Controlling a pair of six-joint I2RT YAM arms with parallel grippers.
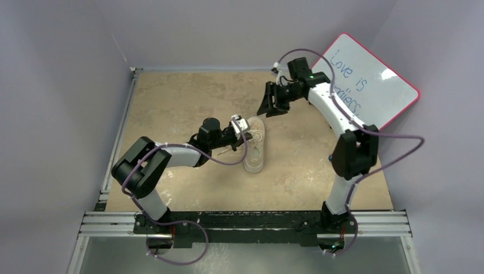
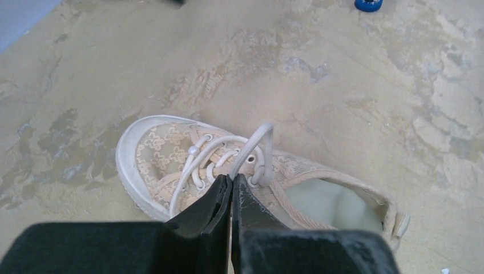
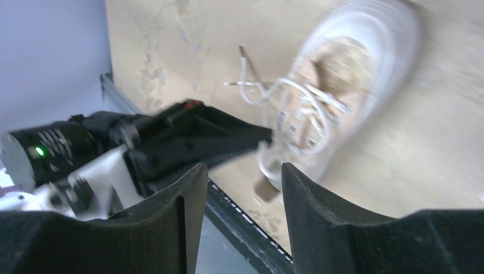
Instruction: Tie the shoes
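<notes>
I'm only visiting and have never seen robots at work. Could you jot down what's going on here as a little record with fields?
surface: tan table
shoe: cream sneaker lying near the middle, laces loose, no bow
left claw: shut, pinching a loop of lace over the eyelets
right claw: open, holding nothing, raised beyond the shoe and apart from it
background: whiteboard with handwriting, leaning at the far right
</notes>
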